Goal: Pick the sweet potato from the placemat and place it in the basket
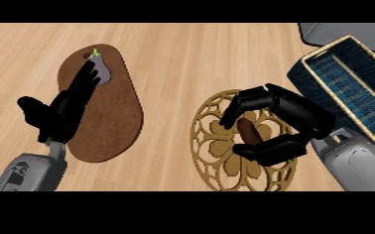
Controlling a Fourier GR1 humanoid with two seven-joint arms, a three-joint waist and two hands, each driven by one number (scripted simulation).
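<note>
Resting over the left part of the light wooden countertop, the left hand lies open with its straight fingers stretched up along a dark brown oval board. Its fingertips cover the left side of a small grey-purple eggplant with a green stem, which sits near the board's far end; whether they touch it cannot be told. The grey forearm comes in from the counter's near left corner and hides the board's near left edge.

Toward the right lies a round tan openwork placemat with a flower-like pattern, close to the counter's near edge. On it, just right of its middle, rests the brown elongated sweet potato. The right hand is curled round it, fingers arching over from the far side and the thumb closing in from the near side, while most of the sweet potato shows between them. The hand also covers the placemat's right rim.

At the counter's right edge stands the dark blue woven basket with a tan rim, partly cut off and beside the right forearm.
</note>
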